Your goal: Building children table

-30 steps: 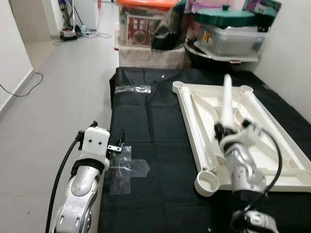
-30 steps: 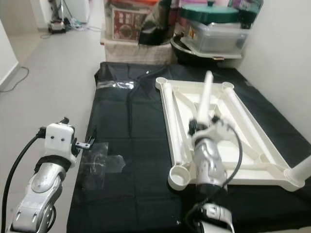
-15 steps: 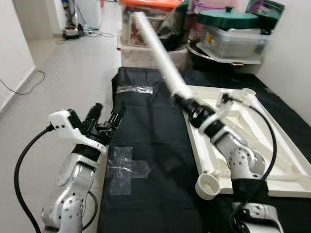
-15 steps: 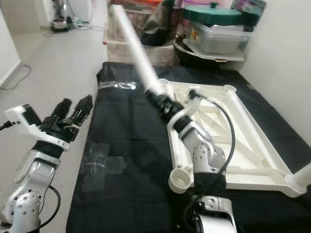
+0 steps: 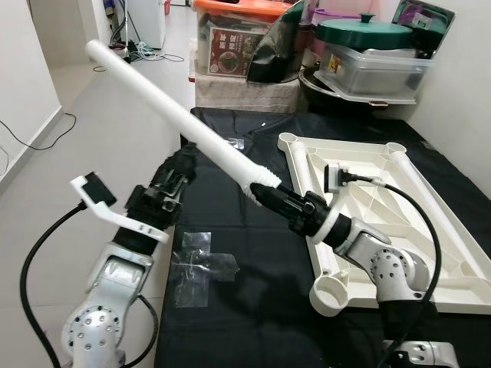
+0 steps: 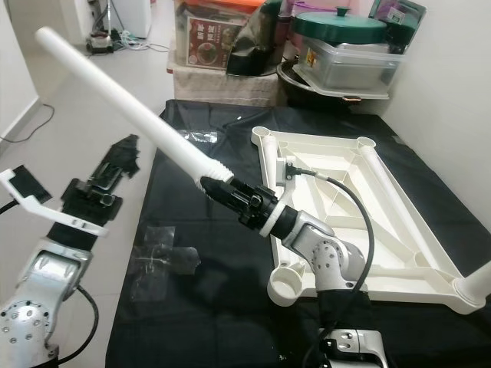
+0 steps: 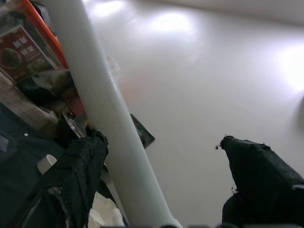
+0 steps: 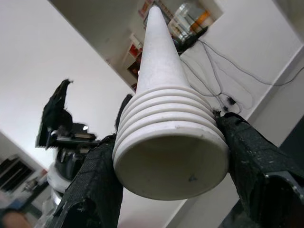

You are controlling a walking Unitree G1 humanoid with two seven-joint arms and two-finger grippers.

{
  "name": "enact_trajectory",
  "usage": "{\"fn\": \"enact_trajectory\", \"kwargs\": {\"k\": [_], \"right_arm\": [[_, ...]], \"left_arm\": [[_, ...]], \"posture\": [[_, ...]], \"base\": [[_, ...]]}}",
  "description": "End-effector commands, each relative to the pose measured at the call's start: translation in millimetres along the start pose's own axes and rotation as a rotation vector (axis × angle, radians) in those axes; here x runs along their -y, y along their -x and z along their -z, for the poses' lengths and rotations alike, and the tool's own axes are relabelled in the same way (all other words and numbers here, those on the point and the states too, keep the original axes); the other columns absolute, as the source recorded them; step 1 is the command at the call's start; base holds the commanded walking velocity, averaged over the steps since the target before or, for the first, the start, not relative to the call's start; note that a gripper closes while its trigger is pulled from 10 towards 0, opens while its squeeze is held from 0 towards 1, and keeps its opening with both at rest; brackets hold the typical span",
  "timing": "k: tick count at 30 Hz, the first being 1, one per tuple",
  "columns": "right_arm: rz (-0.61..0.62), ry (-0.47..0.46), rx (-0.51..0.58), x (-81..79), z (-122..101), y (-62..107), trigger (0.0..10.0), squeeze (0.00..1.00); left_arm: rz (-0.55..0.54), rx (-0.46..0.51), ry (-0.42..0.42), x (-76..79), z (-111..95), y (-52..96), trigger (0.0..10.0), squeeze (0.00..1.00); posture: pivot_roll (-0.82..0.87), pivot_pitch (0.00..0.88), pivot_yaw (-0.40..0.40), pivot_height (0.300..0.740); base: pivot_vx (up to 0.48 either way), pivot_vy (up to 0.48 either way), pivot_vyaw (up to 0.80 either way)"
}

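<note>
A long white table leg (image 5: pixel 165 100) slants up and to the left over the black cloth. My right gripper (image 5: pixel 262 193) is shut on its ribbed lower end (image 8: pixel 166 142). My left gripper (image 5: pixel 175 170) is open halfway up the leg; in the left wrist view the leg (image 7: pixel 104 118) lies against one finger (image 7: pixel 80 171), and the other finger (image 7: pixel 261 175) stands apart. To the right the white tabletop frame (image 5: pixel 368 176) lies upside down, with an open corner socket (image 5: pixel 331 290) nearest me. One leg (image 6: pixel 477 282) stands in its near right corner.
A black cloth (image 5: pixel 230 230) covers the table, with a patch of clear tape (image 5: pixel 201 262) near my left arm. Storage boxes (image 5: pixel 234 42) and a green-lidded container (image 5: pixel 367 34) line the back. Grey floor lies to the left, a white wall (image 6: pixel 453 115) to the right.
My right gripper swung the leg from upright over the frame to a long slant up and left. My left arm rose and brought its open fingers to the leg.
</note>
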State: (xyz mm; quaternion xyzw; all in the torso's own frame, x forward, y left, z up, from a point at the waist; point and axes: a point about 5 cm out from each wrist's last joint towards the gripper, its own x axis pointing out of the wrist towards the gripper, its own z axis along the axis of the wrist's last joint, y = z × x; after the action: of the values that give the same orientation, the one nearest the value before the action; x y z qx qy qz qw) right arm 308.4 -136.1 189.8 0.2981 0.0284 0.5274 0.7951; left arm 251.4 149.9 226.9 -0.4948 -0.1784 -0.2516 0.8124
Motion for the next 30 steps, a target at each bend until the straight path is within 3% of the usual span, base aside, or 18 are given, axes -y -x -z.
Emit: {"fn": "enact_trajectory", "kwargs": {"k": [1,6,15,21,25,26,27,28,29,30], "right_arm": [[-0.05,0.011,0.001,-6.4,-2.9,0.3,0.0,0.0],[-0.162,-0.017,-0.101,-16.7,7.6,8.7,0.0,0.0],[-0.207,-0.033,-0.179,-20.0,17.0,15.6,0.0,0.0],[-0.262,-0.06,-0.258,-21.7,19.8,26.9,0.0,0.0],[-0.28,-0.079,-0.33,-20.9,25.2,37.2,0.0,0.0],[-0.277,-0.081,-0.339,-20.1,25.2,38.9,0.0,0.0],[-0.277,-0.081,-0.339,-20.1,25.2,38.9,0.0,0.0],[-0.277,-0.088,-0.345,-19.5,24.5,40.4,0.0,0.0],[-0.277,-0.088,-0.345,-19.5,24.5,40.4,0.0,0.0],[-0.279,-0.09,-0.349,-19.6,25.2,41.1,0.0,0.0]], "left_arm": [[-0.024,-0.004,0.041,-4.4,2.8,3.1,10.0,0.0],[-0.042,-0.008,0.057,-9.6,-6.6,6.9,10.0,0.0],[-0.034,-0.006,0.052,-10.7,-14.3,7.1,10.0,0.0],[-0.032,-0.032,0.035,-17.8,-25.2,10.2,10.0,0.0],[0.013,-0.05,0.017,-13.4,-31.7,11.3,10.0,0.0],[0.026,-0.057,0.012,-12.1,-34.0,12.7,8.2,0.0],[0.026,-0.057,0.012,-12.1,-34.0,12.7,8.2,0.0],[0.037,-0.062,0.013,-11.9,-38.0,15.9,1.2,0.0],[0.037,-0.062,0.013,-11.9,-38.0,15.9,1.2,0.0],[0.039,-0.063,0.017,-12.1,-39.2,17.5,0.0,0.0]], "posture": [[0.02,0.0,-0.102,0.74],[0.02,0.0,-0.104,0.74],[0.02,0.0,-0.101,0.74],[0.01,0.0,-0.101,0.74],[0.02,0.0,-0.101,0.74],[0.01,0.0,-0.104,0.74],[0.01,0.0,-0.104,0.74],[0.01,0.0,-0.104,0.74],[0.01,0.0,-0.104,0.74],[0.01,0.0,-0.107,0.74]], "base": [[0.0,0.0,0.0],[0.0,0.0,0.0],[0.0,0.0,0.0],[0.0,0.0,0.0],[0.0,0.0,0.0],[0.0,0.0,0.0],[0.0,0.0,0.0],[0.0,0.0,0.0],[0.0,0.0,0.0],[0.0,0.0,0.0]]}}
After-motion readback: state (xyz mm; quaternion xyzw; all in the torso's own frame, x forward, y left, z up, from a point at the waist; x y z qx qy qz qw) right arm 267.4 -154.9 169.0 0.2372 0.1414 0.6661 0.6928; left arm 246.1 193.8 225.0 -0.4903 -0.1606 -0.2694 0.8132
